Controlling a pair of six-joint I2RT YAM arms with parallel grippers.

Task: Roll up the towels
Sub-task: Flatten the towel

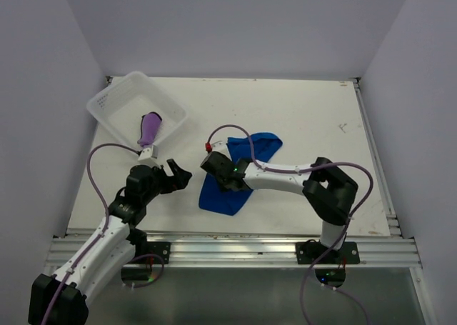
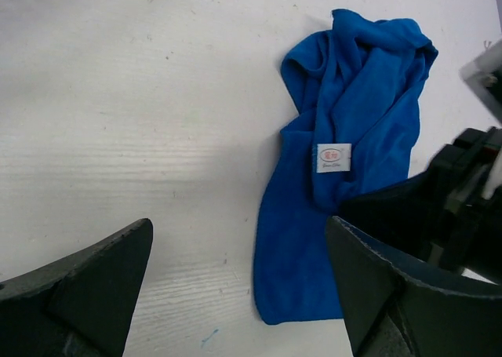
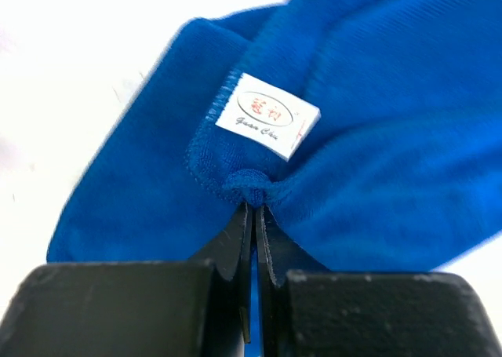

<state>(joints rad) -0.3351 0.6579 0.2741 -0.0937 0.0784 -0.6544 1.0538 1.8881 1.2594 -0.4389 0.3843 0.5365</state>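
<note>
The royal blue towel (image 1: pixel 223 196) lies crumpled and elongated on the table's middle, its white tag (image 3: pixel 267 115) facing up. My right gripper (image 1: pixel 214 172) is shut on a bunched fold of its edge just below the tag (image 3: pixel 253 205). In the left wrist view the blue towel (image 2: pixel 345 122) stretches from upper right to lower middle, with the right gripper's black body (image 2: pixel 439 208) over its right side. My left gripper (image 2: pixel 238 225) stands open just left of the towel (image 1: pixel 178 171), holding nothing. The purple towel (image 1: pixel 150 128) sits rolled inside the white basket.
The white plastic basket (image 1: pixel 107 107) stands tilted at the back left of the white table. A raised rail (image 1: pixel 378 168) runs along the table's right edge. The right arm's elbow (image 1: pixel 330 189) rests right of the blue towel.
</note>
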